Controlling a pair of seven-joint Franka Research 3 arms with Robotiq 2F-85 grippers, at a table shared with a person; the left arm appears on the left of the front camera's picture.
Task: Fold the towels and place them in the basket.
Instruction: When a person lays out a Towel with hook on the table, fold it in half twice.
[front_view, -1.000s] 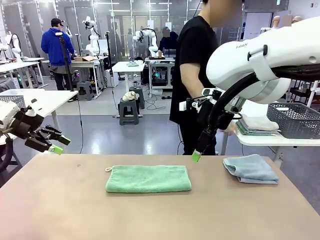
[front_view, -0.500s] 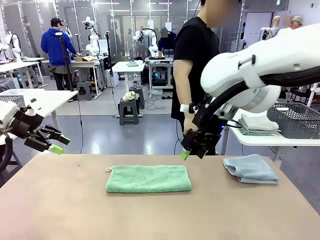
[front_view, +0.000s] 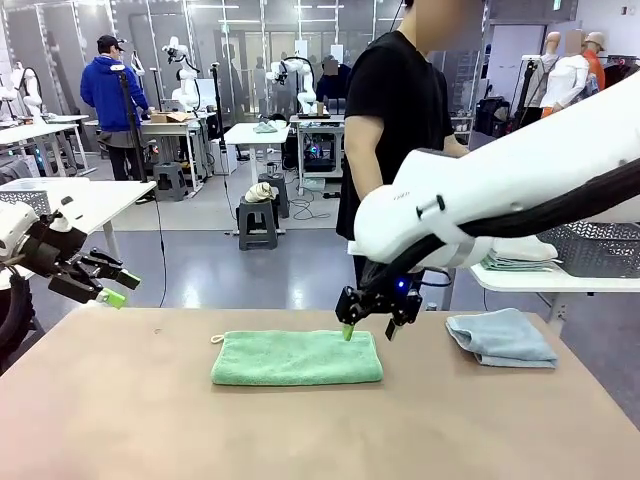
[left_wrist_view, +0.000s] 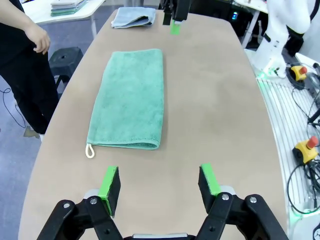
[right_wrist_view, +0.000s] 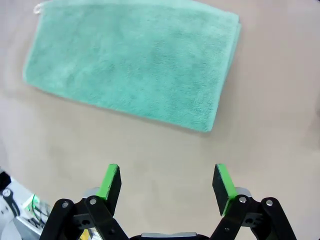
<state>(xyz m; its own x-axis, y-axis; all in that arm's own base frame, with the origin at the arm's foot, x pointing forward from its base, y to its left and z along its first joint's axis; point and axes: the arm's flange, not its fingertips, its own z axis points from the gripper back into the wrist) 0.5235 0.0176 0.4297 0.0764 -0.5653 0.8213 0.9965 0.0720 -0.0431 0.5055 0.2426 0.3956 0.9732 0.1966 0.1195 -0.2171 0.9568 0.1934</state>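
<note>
- right gripper (front_view: 366, 326) has swung in from beside the blue-grey towel (front_view: 501, 337) and come down to the mint towel's (front_view: 297, 357) right end since a second ago; left gripper (front_view: 108, 286) unchanged.
- right jaws wide, empty, hanging well above the table at the towel's short right edge, not touching it as far as i can tell.
- mint towel lies mid-table, already folded once, long axis left-right, loop at left corner.
- right arm clearly nearer; left gripper wide, empty, well off the left edge.
- dark basket (front_view: 590, 246) on the side table, far right.
</note>
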